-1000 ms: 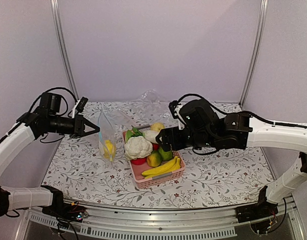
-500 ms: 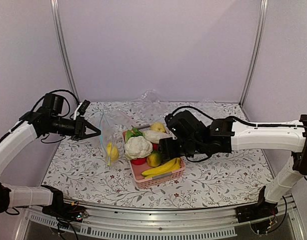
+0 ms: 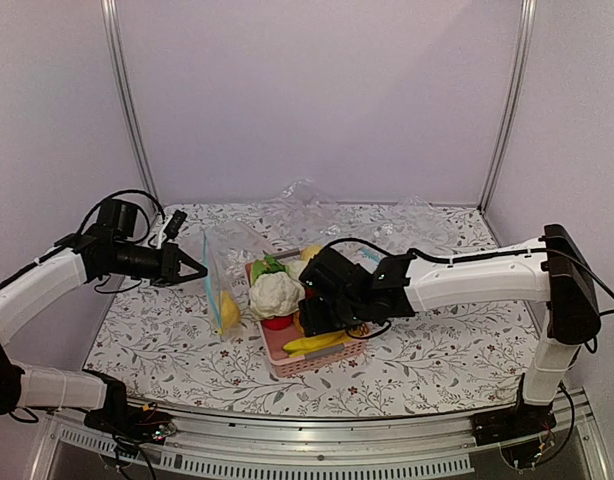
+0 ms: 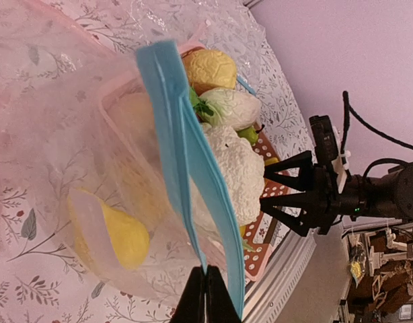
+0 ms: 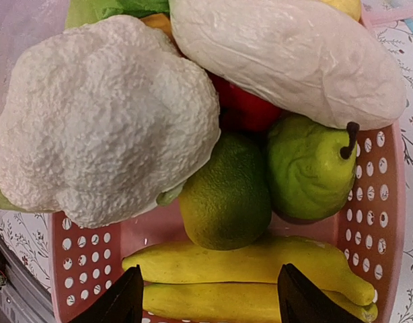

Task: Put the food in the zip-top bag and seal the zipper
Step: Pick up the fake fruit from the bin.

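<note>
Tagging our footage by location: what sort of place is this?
Probably a robot test booth, not a kitchen: metal posts frame plain walls, and toy produce sits in a pink basket on a floral-cloth table.

Beneath the wide-spread right hand [image 5: 210,299], the round green fruit [image 5: 225,195] is hemmed in: cauliflower [image 5: 105,114] one side, pear [image 5: 307,168] the other, banana bunch [image 5: 247,266] across. The zip-top bag [image 4: 92,134] mouth seems barely parted. Worktop [image 3: 447,370] beside the basket [image 3: 322,367] allows passage.

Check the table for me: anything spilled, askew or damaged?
Nothing stands out. The left gripper pinches the zip-top bag upright by its zipper, one yellow fruit inside; the other food sits in the pink basket.
</note>
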Controlling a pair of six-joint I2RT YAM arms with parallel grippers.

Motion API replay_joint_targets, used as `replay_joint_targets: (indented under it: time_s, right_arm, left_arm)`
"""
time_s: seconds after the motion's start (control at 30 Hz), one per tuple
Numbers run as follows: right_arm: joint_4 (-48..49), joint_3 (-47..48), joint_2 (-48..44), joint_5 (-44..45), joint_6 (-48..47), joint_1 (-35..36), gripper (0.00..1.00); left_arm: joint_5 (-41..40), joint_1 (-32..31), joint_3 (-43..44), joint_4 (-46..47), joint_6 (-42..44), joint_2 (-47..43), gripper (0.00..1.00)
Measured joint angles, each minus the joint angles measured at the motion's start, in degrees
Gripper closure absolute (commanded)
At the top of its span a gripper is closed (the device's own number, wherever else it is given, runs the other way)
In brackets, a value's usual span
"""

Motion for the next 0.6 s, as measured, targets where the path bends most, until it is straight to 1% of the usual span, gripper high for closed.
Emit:
replay_joint_targets:
  time_s: [0.2, 0.47, 0.6]
  right_arm:
    - [0.9, 1.3, 3.1, 0.1, 0.0, 0.0, 0.33]
    - [1.6, 2.4, 6.1, 0.5, -0.4, -0.4, 0.39]
    - [1.7, 3.0, 6.5, 1.4, -1.2, -0.6, 0.38]
  left_arm:
    - [0.3, 0.2, -0.2, 2.7, -0.9, 0.0, 1.0]
    - [0.8, 1.1, -0.2, 3.8, -1.3, 0.0, 1.0]
    - [1.2, 1.6, -0.3, 4.3, -1.5, 0.0, 1.0]
